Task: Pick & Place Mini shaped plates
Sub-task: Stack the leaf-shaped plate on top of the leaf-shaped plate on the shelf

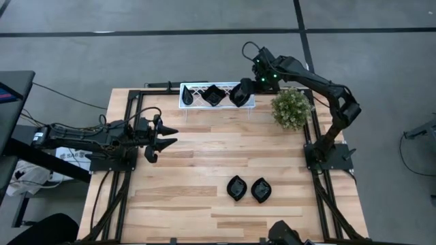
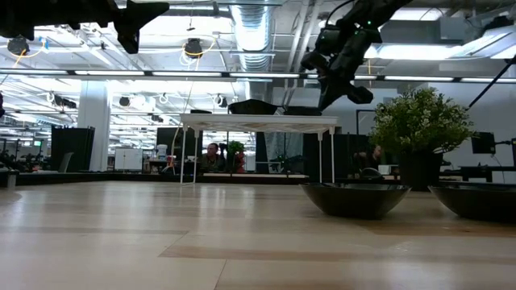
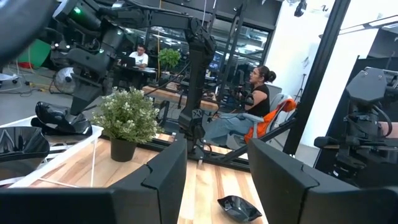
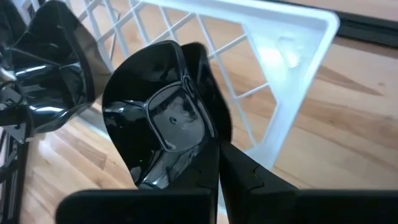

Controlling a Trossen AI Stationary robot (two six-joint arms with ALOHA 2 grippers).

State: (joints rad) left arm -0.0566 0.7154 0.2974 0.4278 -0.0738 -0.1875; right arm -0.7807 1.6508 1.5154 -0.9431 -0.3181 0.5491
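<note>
- The room (image 2: pixel 97 121) behind the table is a big open workshop with strip lights, ceiling ducts and pillars; a seated person (image 3: pixel 249 106) in a dark top shows past the far frame, and another sits at a desk further back
- The table (image 1: pixel 204 177) is pale wood planks inside a black metal frame, standing on a grey floor
- A white lattice tray (image 1: pixel 194 102) stands on thin legs at the back edge, with a green potted plant (image 1: pixel 291 109) just beside its right end
- The right gripper (image 4: pixel 214 152) is over the tray's right end — its fingers are pinched together on the rim of a glossy black plate (image 4: pixel 161 118), which is tilted on edge above the lattice
- Two more black plates (image 1: pixel 212 95) sit in the tray, to the left of the held one
- Two leaf-shaped plates (image 1: pixel 248 189) lie side by side on the wood near the front, right of the middle
- The left gripper (image 1: pixel 165 136) hangs above the table's left side — fingers spread, holding nothing
</note>
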